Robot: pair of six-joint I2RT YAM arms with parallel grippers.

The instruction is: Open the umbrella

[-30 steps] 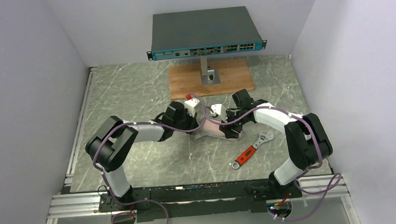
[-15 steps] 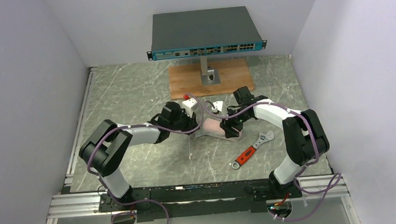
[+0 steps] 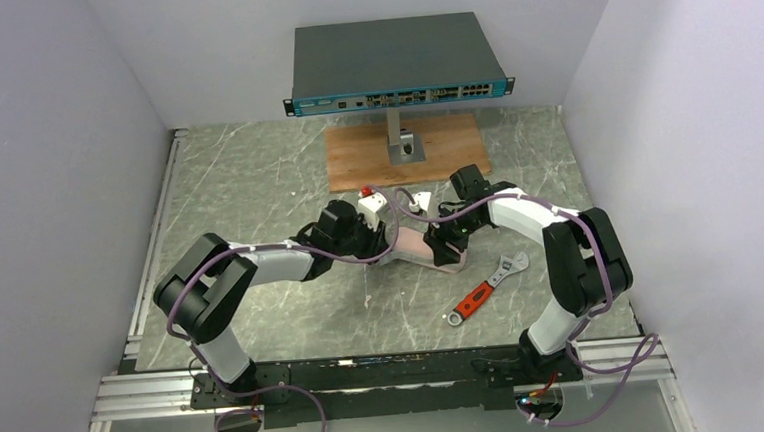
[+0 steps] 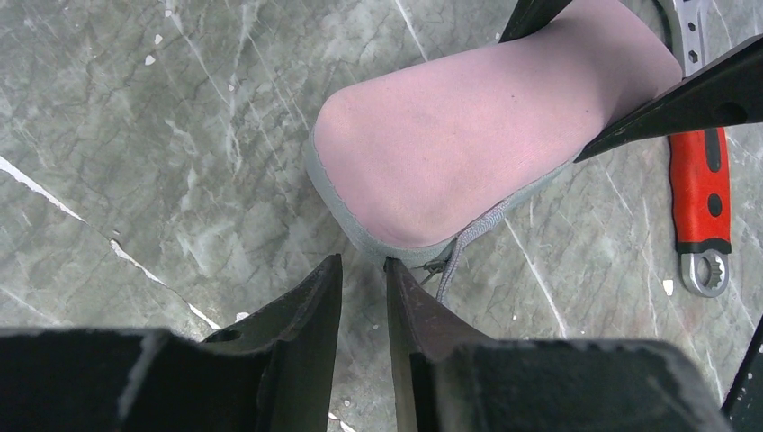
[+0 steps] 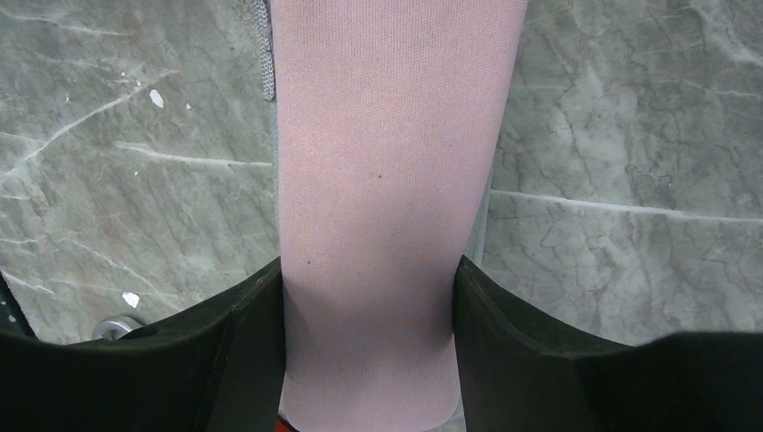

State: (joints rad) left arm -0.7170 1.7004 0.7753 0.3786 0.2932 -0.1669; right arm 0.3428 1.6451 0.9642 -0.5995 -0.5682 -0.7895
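The umbrella (image 3: 415, 246) lies collapsed on the marble table as a short pinkish roll with a grey hem and a grey cord at its left end. My right gripper (image 3: 442, 242) is shut on it: in the right wrist view both fingers press the sides of the roll (image 5: 387, 180) around the gripper's middle (image 5: 370, 263). My left gripper (image 3: 383, 238) sits at the hemmed end (image 4: 468, 153). Its jaws (image 4: 363, 261) stand a little apart with nothing between them, and the right fingertip (image 4: 396, 270) just reaches the hem. The handle is hidden.
A red-handled wrench (image 3: 485, 288) lies on the table right of the umbrella and shows at the right edge of the left wrist view (image 4: 700, 202). At the back, a network switch (image 3: 394, 63) stands on a post over a wooden board (image 3: 354, 158). White walls enclose the table.
My left gripper's jaws have parted from shut, and its wrist has shifted slightly right and nearer. The right gripper keeps its hold on the umbrella.
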